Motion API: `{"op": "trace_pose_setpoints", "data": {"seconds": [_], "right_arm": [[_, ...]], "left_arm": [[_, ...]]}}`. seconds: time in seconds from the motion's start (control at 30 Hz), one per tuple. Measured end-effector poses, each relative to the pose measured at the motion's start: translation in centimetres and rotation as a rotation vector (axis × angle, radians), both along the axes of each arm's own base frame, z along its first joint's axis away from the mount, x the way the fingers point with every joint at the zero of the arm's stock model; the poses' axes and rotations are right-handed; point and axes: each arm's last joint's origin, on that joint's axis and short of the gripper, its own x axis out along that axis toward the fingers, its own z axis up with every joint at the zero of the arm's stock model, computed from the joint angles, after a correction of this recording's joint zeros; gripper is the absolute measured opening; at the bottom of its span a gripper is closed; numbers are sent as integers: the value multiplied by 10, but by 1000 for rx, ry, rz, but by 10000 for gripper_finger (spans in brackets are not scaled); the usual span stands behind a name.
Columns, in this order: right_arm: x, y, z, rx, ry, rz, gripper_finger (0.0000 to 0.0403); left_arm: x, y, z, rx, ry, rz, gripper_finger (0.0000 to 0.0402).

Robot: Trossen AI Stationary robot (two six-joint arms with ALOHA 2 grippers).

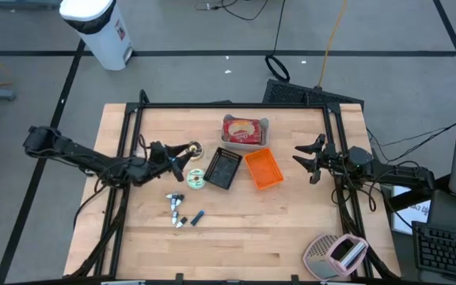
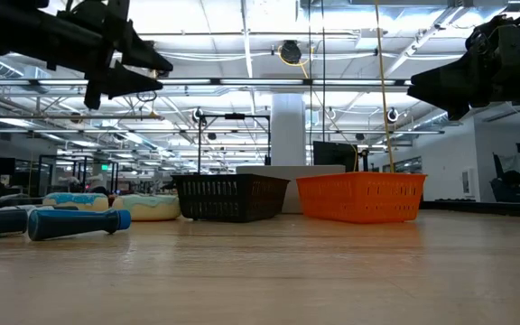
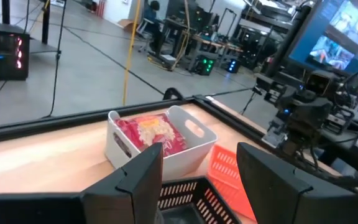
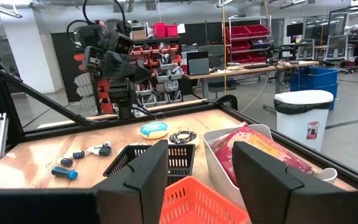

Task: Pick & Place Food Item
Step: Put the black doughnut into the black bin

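Wooden table (image 1: 236, 237), seen from above. White bin (image 1: 245, 131) of packaged food at the far edge; black basket (image 1: 222, 168) and orange basket (image 1: 263, 169) just before it, likely as drop-off targets. Left gripper (image 1: 182, 155) raised beside them, jaws apart, empty. Right gripper (image 1: 308, 158) waiting opposite, likewise parted. Donuts (image 1: 195, 179) below the left gripper, probably food items too.

On my table (image 1: 236, 245), the tub (image 1: 245, 131) with the food packet (image 1: 242, 131) sits nearest the far edge. Before it lie two baskets side by side (image 1: 223, 168) (image 1: 263, 169). Left of them are three doughnuts (image 1: 194, 180) (image 1: 194, 150), with markers (image 1: 177, 210) toward the near edge.
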Motion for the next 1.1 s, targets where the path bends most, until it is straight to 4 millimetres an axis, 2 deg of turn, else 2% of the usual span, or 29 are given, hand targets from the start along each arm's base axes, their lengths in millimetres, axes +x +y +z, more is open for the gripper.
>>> {"op": "trace_pose_setpoints", "data": {"seconds": [0.63,1.0,1.1], "right_arm": [[0,0,0,0,-1,0,167],[0,0,0,0,-1,0,167],[0,0,0,0,0,0,167]], "left_arm": [[-4,33,-23,-285,8,222,207],[-13,74,-41,-447,209,159,207],[-17,86,-49,-455,290,197,207]]}}
